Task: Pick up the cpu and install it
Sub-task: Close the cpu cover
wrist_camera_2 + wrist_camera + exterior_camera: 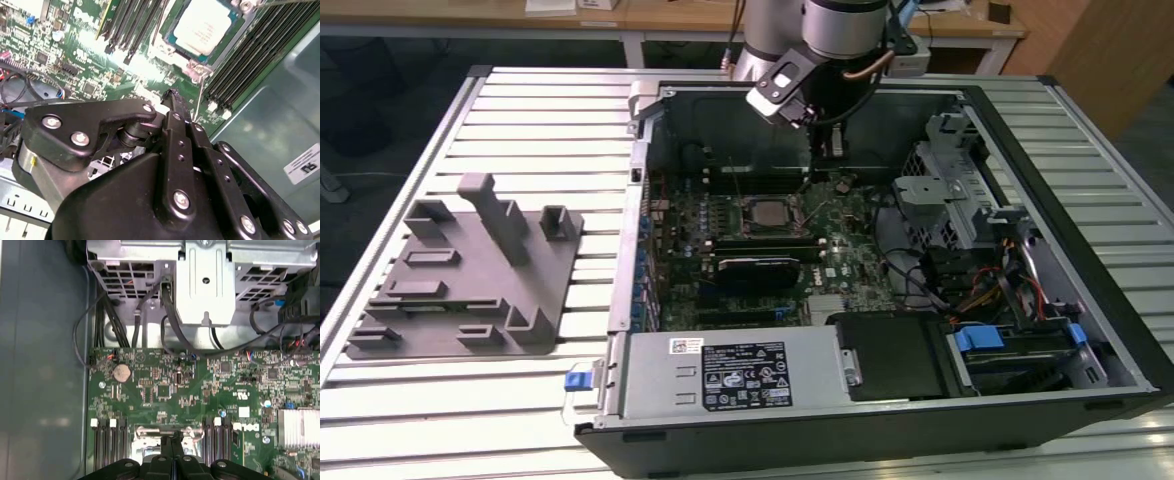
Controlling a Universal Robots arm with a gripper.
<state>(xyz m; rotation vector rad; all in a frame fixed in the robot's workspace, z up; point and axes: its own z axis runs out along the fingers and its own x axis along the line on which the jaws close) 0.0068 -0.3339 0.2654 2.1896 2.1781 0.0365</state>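
Black gripper [172, 95] up close, fingers pinched together, nothing in them.
From my seat it hangs over the motherboard [165, 390]. The cpu [767, 212] lies flat in its socket mid-frame in the exterior view, below the fingertips and toward the exterior view's left, not touching.

The cpu [205, 26] top is dull silvery metal; the fingers [176, 145] matt black; around the case [720, 130], the tabletop [520, 120] is ribbed pale metal.

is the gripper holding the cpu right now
No, in the second wrist view the cpu lies flat on the motherboard, apart from the gripper, whose fingertips meet with nothing between them.
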